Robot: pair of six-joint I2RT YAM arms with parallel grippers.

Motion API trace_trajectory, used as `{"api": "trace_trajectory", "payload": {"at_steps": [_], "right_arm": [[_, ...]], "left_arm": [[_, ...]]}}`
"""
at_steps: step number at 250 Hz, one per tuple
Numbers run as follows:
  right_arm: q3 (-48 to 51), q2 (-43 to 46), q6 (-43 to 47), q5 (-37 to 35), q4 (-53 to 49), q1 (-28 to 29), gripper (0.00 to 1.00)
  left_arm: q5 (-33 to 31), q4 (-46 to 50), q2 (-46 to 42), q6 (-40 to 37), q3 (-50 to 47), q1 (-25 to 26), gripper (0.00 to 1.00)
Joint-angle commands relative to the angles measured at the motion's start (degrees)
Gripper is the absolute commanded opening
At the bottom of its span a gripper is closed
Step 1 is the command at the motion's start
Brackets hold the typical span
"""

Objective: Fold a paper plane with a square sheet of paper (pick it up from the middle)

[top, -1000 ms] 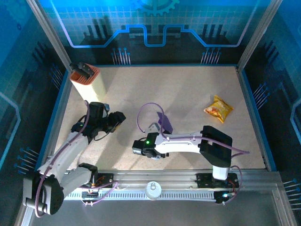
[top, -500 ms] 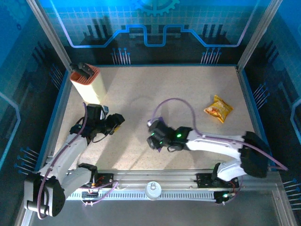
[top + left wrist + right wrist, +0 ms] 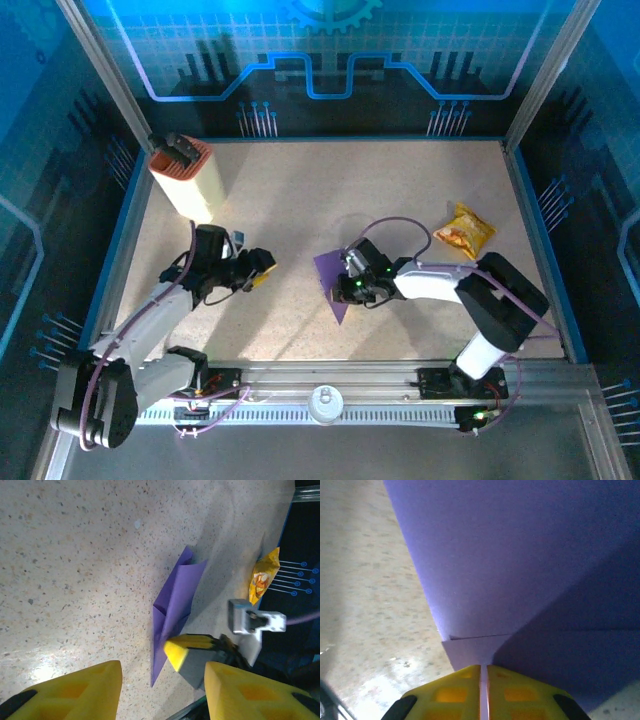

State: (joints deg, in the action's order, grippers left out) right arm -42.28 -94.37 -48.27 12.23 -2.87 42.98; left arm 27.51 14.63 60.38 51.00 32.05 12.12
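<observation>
Right gripper (image 3: pixel 484 668) touches the folded purple paper (image 3: pixel 175 600); left gripper (image 3: pixel 262 268) idle.
Near: right fingers are nearly together against the face of the paper, just below a fold line. The left gripper sits part-way open with nothing between its jaws, aimed at the paper from the left and well clear of it. The paper is mid-table (image 3: pixel 400 180), slightly right of centre, creased to a pointed shape with its tip toward the near edge. Farther right: yellow-orange snack packet (image 3: pixel 464 231), lying flat and apart. Far left corner: tall cream box (image 3: pixel 190 185) with an orange top and a dark item at its mouth, can't tell what.
</observation>
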Motion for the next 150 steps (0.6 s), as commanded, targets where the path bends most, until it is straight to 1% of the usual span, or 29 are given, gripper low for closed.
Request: {"api": "trace_trajectory", "payload": {"at_steps": [1, 24, 42, 59, 76, 88, 100, 109, 118, 133, 150], "right_arm": [[0.91, -2.16, -8.15, 0.43, 3.79, 0.81, 0.13], [1.29, -2.92, -13.57, -2.89, 3.82, 2.88, 0.13], [1.69, -3.23, -20.34, -6.64, 2.78, 4.57, 0.20], [4.66, -2.72, -28.27, -8.94, 8.28, 6.36, 0.20], [7.23, -1.82, -36.77, -13.87, 13.85, 9.38, 0.21], [7.52, -1.40, -39.64, -17.09, 16.30, 11.36, 0.21], [6.71, -0.64, -40.24, -19.41, 15.85, 12.66, 0.22], [5.59, 0.57, -40.00, -21.71, 13.43, 13.61, 0.22], [4.00, 2.02, -39.61, -24.98, 8.71, 14.59, 0.22], [-0.39, 4.85, -38.06, -31.80, -3.14, 16.12, 0.24], [-6.10, 7.85, -36.97, -41.36, -17.28, 18.19, 0.27]], "left_arm": [[1.45, -0.78, -0.08, 0.77, -0.75, 0.94, 0.47], [1.23, -0.91, -0.26, 0.84, -1.21, 1.23, 0.46], [1.40, -1.51, 0.03, 1.06, -1.57, 1.24, 0.45], [1.77, -2.34, 0.59, 1.32, -1.61, 1.50, 0.45], [2.25, -2.70, 1.20, 1.38, -1.41, 1.76, 0.45], [2.46, -3.16, 1.41, 1.40, -1.31, 2.03, 0.44], [2.78, -3.53, 1.49, 1.48, -1.23, 2.11, 0.44], [2.89, -3.94, 1.43, 1.49, -1.21, 2.24, 0.44], [3.16, -4.14, 1.48, 1.52, -1.21, 2.25, 0.44], [3.63, -4.43, 1.32, 1.58, -1.28, 2.38, 0.44], [4.09, -4.95, 0.78, 1.90, -1.40, 2.55, 0.44]]}}
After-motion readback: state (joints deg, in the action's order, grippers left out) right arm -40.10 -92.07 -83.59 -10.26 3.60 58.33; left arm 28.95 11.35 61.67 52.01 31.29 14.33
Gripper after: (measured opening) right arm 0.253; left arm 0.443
